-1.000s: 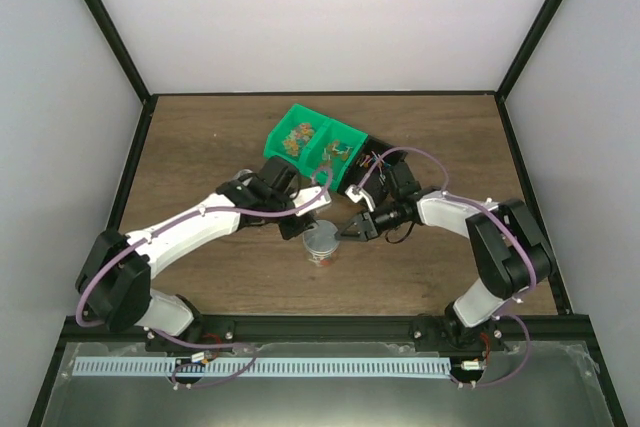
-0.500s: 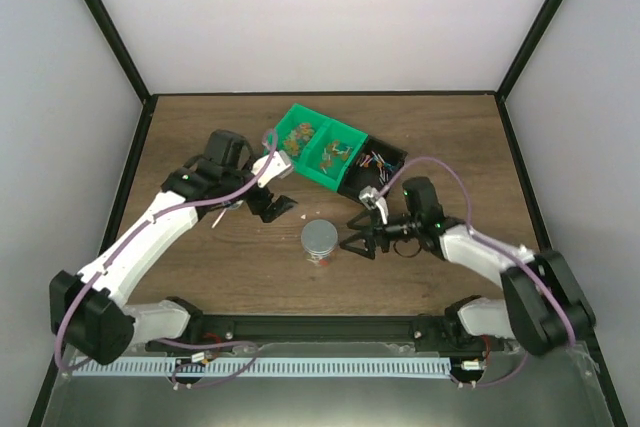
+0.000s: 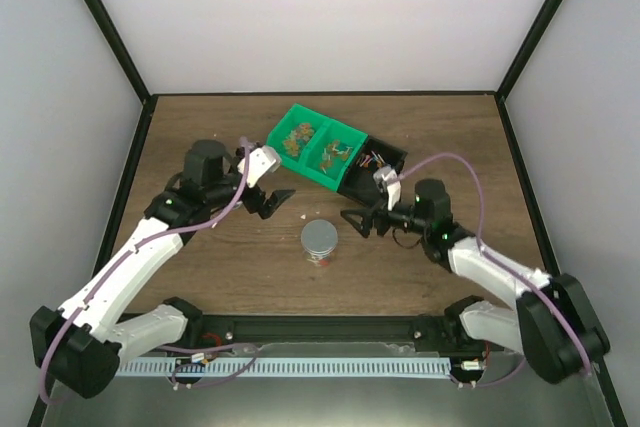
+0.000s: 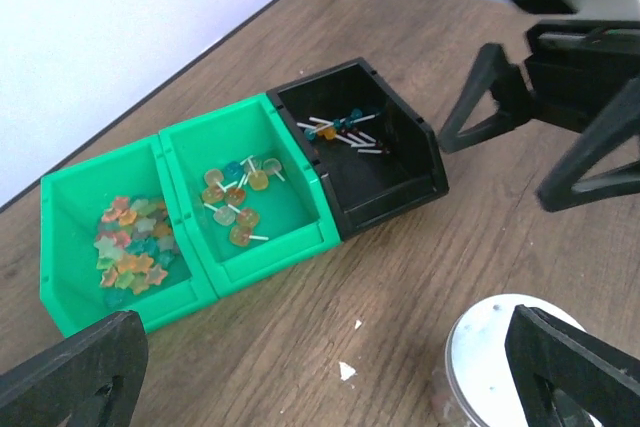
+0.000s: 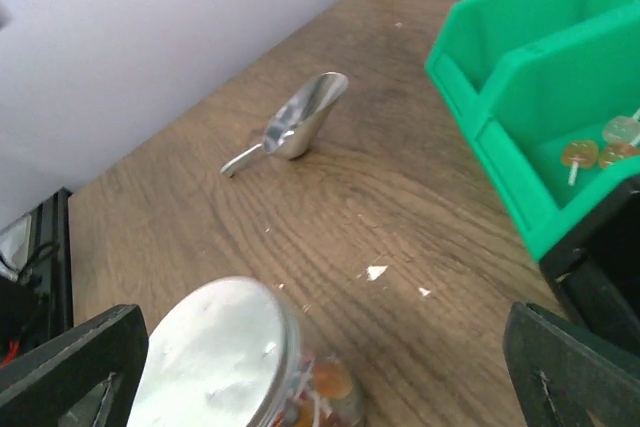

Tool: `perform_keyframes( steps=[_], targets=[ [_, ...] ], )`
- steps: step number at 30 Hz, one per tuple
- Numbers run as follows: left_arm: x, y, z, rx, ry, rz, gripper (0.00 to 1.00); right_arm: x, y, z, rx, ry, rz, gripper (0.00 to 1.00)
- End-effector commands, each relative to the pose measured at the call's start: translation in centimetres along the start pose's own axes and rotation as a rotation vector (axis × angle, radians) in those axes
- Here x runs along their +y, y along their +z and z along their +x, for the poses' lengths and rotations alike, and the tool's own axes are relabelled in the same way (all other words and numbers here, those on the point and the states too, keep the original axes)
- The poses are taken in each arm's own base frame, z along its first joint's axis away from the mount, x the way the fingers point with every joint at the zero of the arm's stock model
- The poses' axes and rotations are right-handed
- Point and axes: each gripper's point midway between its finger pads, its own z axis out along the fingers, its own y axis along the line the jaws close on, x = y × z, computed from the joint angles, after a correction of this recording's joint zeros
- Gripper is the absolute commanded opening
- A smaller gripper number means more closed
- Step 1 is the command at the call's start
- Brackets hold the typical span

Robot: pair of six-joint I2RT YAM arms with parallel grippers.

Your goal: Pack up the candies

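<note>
- At the centre of the table, between the two arms, the clear cup (image 3: 320, 240) stands upright with a silvery lid (image 5: 215, 347) on top. The candies (image 5: 318, 387) show through its wall below the lid.
- Judgement: packing appears complete or nearly so, since the cup is filled and covered and neither arm is touching it.
- Left gripper (image 3: 277, 197): fingers spread wide, holding nothing, off to the cup's left.
- Right gripper (image 3: 352, 224): fingers likewise apart and empty, just right of the cup.
- The green bins (image 4: 268, 267) and the black bin (image 4: 395, 202) behind the cup hold further sweets, and whether these are meant for packing cannot be told.
- The metal scoop (image 5: 295, 125) lies on its side on the table, apart from the cup.
- Not determinable: how full the cup is, and whether the lid is pressed home.
- Both wrist views show their own fingertips at the frame corners.
</note>
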Motion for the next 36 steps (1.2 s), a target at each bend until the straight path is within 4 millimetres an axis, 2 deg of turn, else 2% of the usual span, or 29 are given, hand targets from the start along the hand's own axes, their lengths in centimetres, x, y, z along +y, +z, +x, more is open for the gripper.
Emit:
perform_keyframes(
  steps=[1, 4, 7, 8, 11, 14, 17, 20, 22, 24, 28, 36],
  targets=[
    [0.9, 1.0, -0.5, 0.026, 0.006, -0.001, 1.0, 3.9, -1.8, 0.2, -0.173, -0.145, -0.027, 1.0],
    [0.9, 2.0, 0.2, 0.078, -0.006, 0.025, 1.0, 5.2, -2.0, 3.6, -0.145, -0.205, -0.048, 1.0],
    [1.3, 2.6, 1.0, 0.122, -0.018, 0.017, 1.0, 4.4, -1.5, 6.6, -0.103, -0.225, -0.005, 1.0],
    [1.3, 2.7, 1.4, 0.132, -0.013, 0.017, 1.0, 3.9, -1.5, 7.0, -0.109, -0.216, 0.021, 1.0],
    [1.1, 3.1, 2.5, 0.151, 0.015, 0.026, 1.0, 4.3, 0.2, 8.2, -0.065, -0.325, 0.016, 1.0],
    [1.3, 3.6, 2.6, 0.162, 0.007, 0.029, 1.0, 3.1, 1.7, 10.0, -0.002, -0.33, 0.05, 1.0],
    [1.4, 4.3, 3.0, 0.187, 0.017, 0.045, 1.0, 4.2, 2.3, 11.2, 0.024, -0.372, -0.014, 1.0],
    [1.9, 4.9, 3.1, 0.2, 0.008, 0.036, 1.0, 4.2, 3.3, 12.0, 0.041, -0.386, -0.024, 1.0],
    [1.8, 5.1, 3.0, 0.202, 0.005, 0.05, 1.0, 3.6, 4.0, 12.1, 0.037, -0.389, -0.002, 1.0],
    [1.5, 5.0, 2.9, 0.194, 0.006, 0.062, 1.0, 3.8, 4.3, 12.1, 0.011, -0.425, -0.027, 1.0],
    [1.2, 4.5, 3.1, 0.196, -0.001, 0.065, 1.0, 3.5, 5.3, 12.8, 0.007, -0.468, -0.041, 1.0],
    [1.0, 3.2, 4.2, 0.234, 0.023, 0.037, 1.0, 1.6, 7.1, 13.9, 0.015, -0.563, 0.013, 1.0]
  ],
)
